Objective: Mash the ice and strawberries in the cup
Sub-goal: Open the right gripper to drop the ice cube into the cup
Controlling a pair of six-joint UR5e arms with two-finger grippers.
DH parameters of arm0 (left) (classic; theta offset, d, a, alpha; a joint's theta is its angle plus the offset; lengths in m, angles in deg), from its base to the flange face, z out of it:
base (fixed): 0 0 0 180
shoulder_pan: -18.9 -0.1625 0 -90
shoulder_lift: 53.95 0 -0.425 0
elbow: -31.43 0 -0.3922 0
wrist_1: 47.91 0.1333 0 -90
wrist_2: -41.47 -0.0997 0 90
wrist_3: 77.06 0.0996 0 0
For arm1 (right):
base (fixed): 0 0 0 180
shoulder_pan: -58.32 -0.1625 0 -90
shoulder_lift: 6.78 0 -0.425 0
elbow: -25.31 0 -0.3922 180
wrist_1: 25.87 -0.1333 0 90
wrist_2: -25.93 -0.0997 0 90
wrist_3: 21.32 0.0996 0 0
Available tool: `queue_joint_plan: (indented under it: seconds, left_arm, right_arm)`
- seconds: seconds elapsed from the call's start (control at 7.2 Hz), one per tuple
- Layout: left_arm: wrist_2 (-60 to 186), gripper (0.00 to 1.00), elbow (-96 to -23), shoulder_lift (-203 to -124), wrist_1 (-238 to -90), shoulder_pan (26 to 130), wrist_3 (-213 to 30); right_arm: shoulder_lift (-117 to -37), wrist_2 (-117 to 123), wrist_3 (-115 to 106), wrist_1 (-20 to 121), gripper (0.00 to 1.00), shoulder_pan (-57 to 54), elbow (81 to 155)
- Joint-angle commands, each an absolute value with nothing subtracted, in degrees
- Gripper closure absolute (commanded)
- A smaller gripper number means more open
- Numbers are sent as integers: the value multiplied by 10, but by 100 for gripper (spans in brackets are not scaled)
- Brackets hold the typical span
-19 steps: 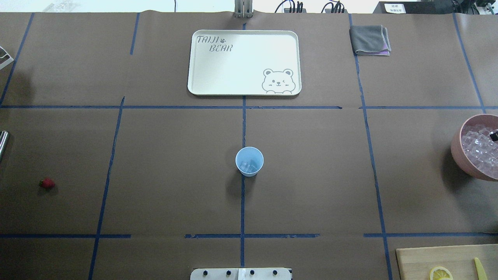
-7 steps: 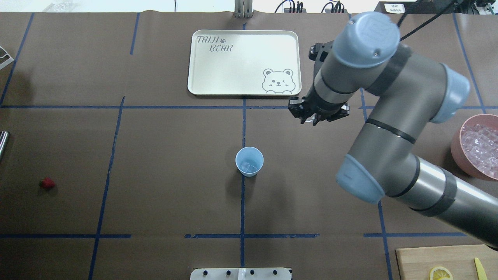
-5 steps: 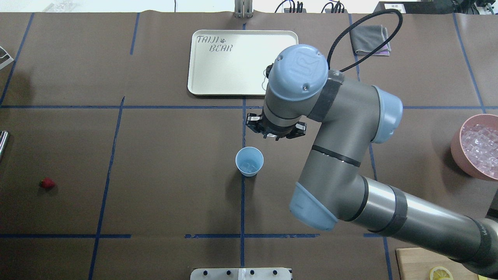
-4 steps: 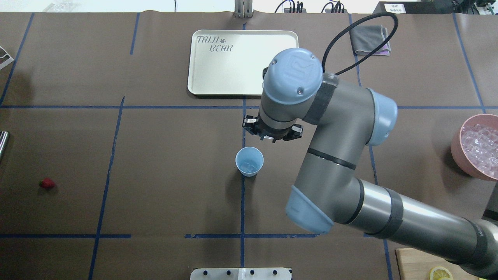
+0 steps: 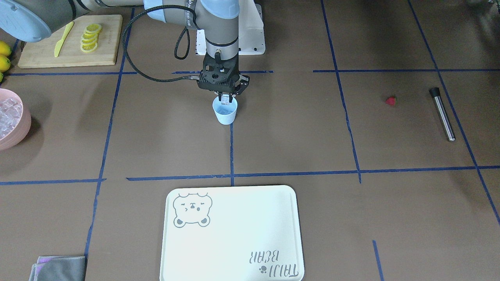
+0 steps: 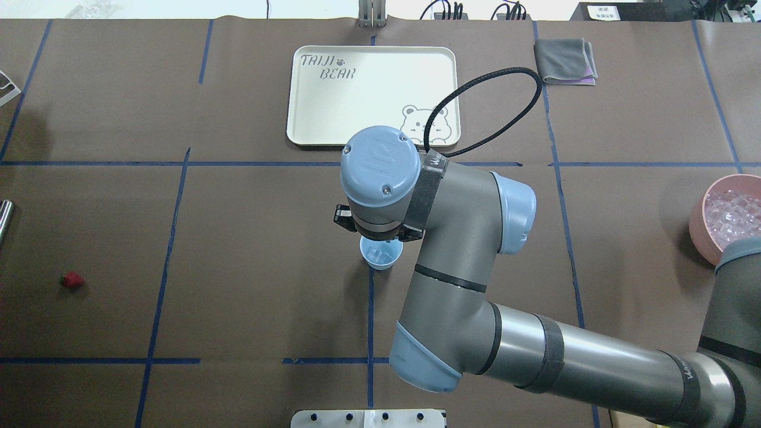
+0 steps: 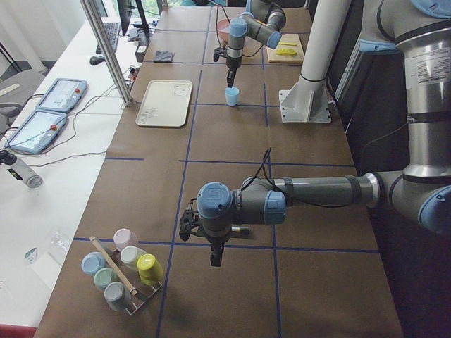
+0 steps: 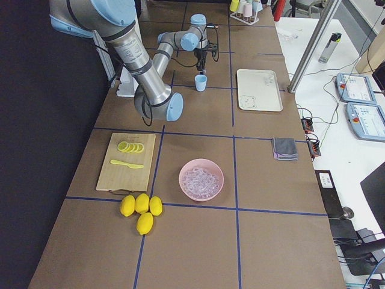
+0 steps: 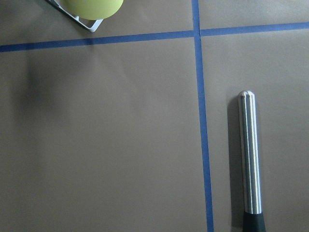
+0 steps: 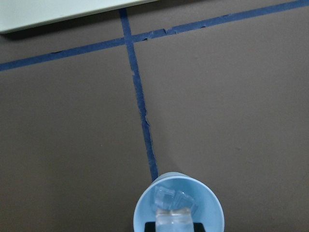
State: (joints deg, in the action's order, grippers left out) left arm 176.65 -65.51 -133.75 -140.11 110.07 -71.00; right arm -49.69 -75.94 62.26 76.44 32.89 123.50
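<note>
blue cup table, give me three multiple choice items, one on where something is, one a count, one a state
1. Where does the strawberry lie?
A on the tray; B in the pink bowl; C on the bare table.
2. How many whole lemons are there?
A two; B four; C six.
3. Over the cup, the right pincer is:
A open and empty; B shut on an ice cube; C shut on a lemon slice.

Answers:
1 C, the front-facing view shows it on the table, far from the cup.
2 B, the exterior right view shows four beside the cutting board.
3 B, its wrist view shows a clear cube held above the cup's mouth.
</note>
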Motion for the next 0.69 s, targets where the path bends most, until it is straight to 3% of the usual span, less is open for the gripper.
queue_joint_plan:
  seconds: [0.0,0.56]
  left_arm:
    - [1766,0,-655,-1338,-1401,1100,-710]
    - [1766,0,-653,-1338,-1401,1100,-710]
  right_arm:
    - [-501,-759,623,764,1,339,1235]
    - [-499,-775,591,765,1,300,1240]
